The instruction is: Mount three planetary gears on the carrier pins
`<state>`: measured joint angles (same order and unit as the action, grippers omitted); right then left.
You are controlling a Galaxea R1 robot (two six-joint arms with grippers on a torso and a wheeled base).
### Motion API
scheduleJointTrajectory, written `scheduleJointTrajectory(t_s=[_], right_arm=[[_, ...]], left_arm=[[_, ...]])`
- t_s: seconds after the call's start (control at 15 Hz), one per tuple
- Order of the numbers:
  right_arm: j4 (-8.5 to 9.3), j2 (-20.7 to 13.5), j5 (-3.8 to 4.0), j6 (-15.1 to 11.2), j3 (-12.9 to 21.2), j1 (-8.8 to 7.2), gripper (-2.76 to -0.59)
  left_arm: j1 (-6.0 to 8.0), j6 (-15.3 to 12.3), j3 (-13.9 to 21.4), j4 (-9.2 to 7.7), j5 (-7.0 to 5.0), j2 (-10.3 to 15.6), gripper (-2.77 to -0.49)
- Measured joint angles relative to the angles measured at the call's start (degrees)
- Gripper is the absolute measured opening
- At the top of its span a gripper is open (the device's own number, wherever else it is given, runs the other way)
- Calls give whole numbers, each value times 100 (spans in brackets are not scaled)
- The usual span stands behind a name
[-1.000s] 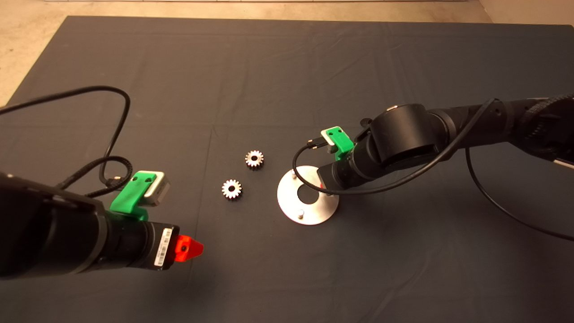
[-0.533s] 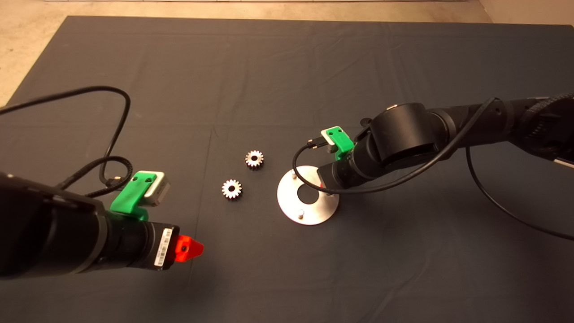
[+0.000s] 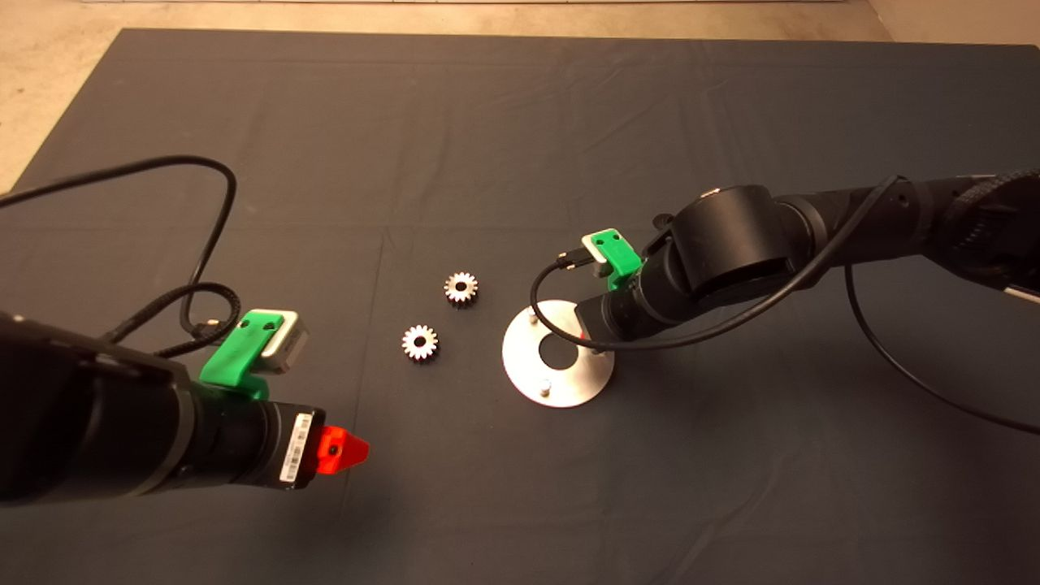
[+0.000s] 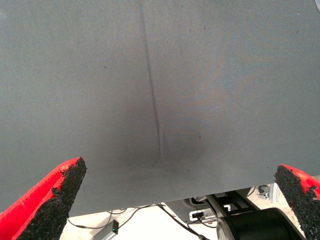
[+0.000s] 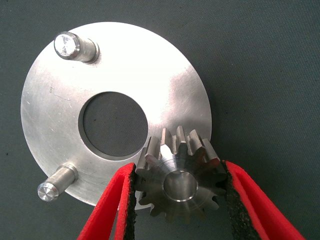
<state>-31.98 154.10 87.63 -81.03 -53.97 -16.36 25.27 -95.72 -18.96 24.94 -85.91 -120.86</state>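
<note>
My right gripper [image 5: 180, 170] is shut on one planetary gear [image 5: 180, 186], its red fingers [image 5: 112, 210] pressing the teeth from both sides. That gear sits over the rim of the shiny disc [image 5: 55, 110], and silvery metal shows inside its centre hole. Two bare carrier pins [image 5: 75, 46] [image 5: 55, 183] stand on the disc. From the head view, the right gripper [image 3: 582, 334] is above the disc's [image 3: 528, 361] right side. Two more planetary gears [image 3: 461, 288] [image 3: 419, 342] lie flat on the mat left of the disc. The left gripper [image 3: 341, 451] hovers open at the lower left, over bare mat.
The dark mat [image 3: 487, 122] covers the table, with a crease line [image 4: 152, 100] running under the left gripper. Black cables [image 3: 207, 236] loop from both arms above the mat. Beige floor [image 3: 49, 49] shows past the mat's far left corner.
</note>
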Motion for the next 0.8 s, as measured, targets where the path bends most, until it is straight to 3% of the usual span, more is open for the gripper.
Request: scheduleJointTrajectory(t_s=[0.8], right_arm=[[41, -121, -113, 0, 4, -1, -234]], left_arm=[[0, 0, 0, 0, 10, -9, -51]])
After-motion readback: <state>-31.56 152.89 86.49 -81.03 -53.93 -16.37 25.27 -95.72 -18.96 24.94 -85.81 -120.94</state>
